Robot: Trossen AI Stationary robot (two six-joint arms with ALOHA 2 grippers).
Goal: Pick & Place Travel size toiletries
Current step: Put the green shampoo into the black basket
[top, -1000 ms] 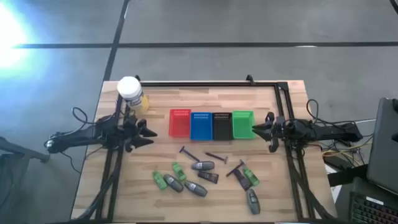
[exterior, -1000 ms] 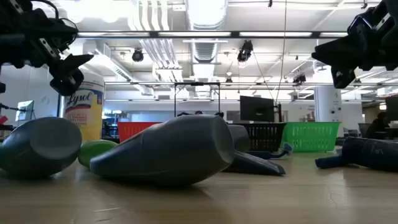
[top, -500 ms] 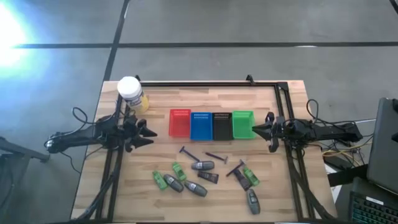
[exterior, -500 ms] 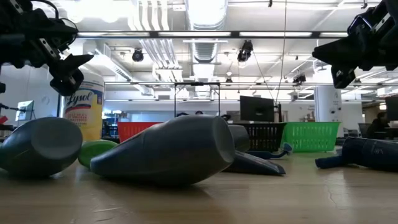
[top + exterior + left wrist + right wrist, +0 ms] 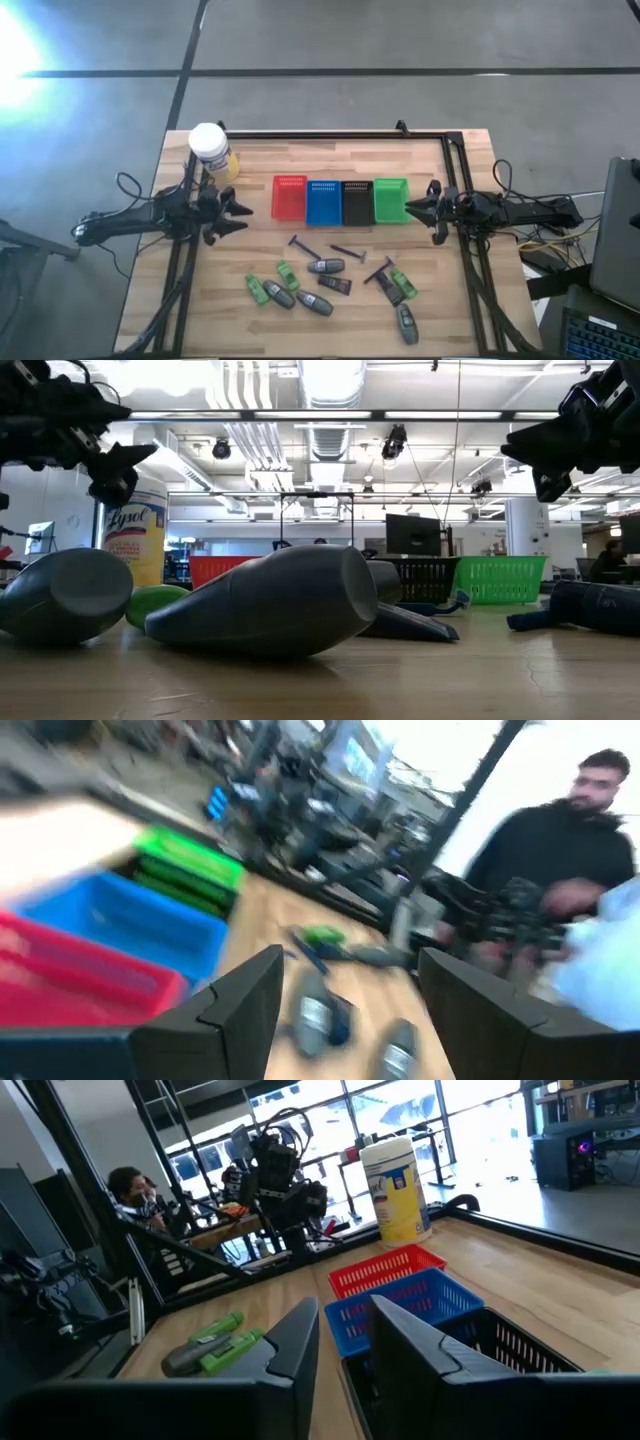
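High view, slotted plastic baskets, wooden table

1. A robotics lab in an open, industrial-style office hall.
2. Exposed ducts and strip lights run across the bare ceiling.
3. Monitors and cluttered desks stand beyond the wooden table.
4. A black metal frame edges the table, with cables trailing off it.
5. The floor is bare grey concrete.
6. Big windows line one wall.
7. People sit nearby.
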